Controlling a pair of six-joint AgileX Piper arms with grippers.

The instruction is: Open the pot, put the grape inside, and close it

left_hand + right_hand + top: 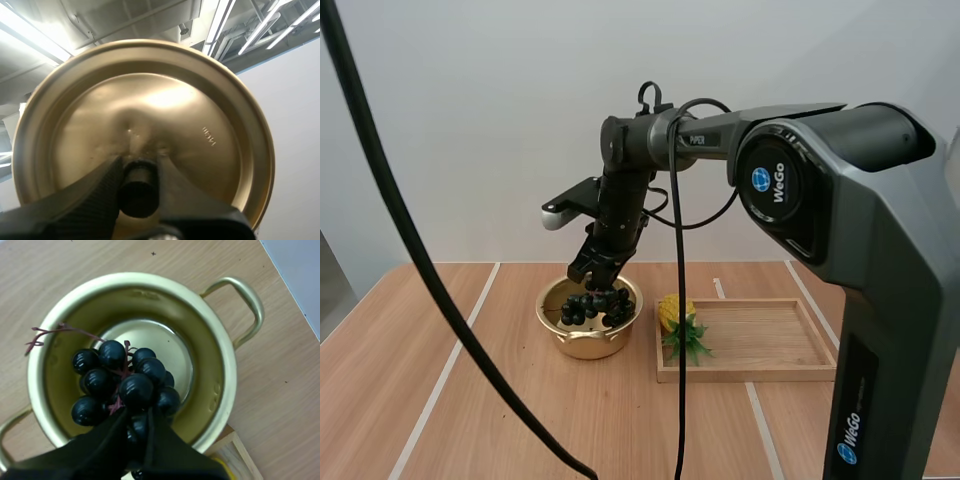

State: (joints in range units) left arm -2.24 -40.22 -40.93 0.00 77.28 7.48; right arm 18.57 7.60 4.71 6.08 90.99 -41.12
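Note:
The gold pot (582, 344) stands uncovered on the table, left of the wooden tray. My right gripper (598, 284) hangs straight above it, shut on a bunch of dark grapes (596, 306) that dangles at rim height. In the right wrist view the grapes (120, 380) sit pinched in my right gripper (137, 415) over the pot's (221, 365) open mouth, its bare bottom visible beneath. My left gripper (138, 172) is shut on the black knob (137, 192) of the gold lid (200, 110), holding the lid up in the air.
A wooden tray (770, 340) lies to the right of the pot, with a small pineapple (678, 322) at its left end. Bare wooden table stretches to the left and in front of the pot.

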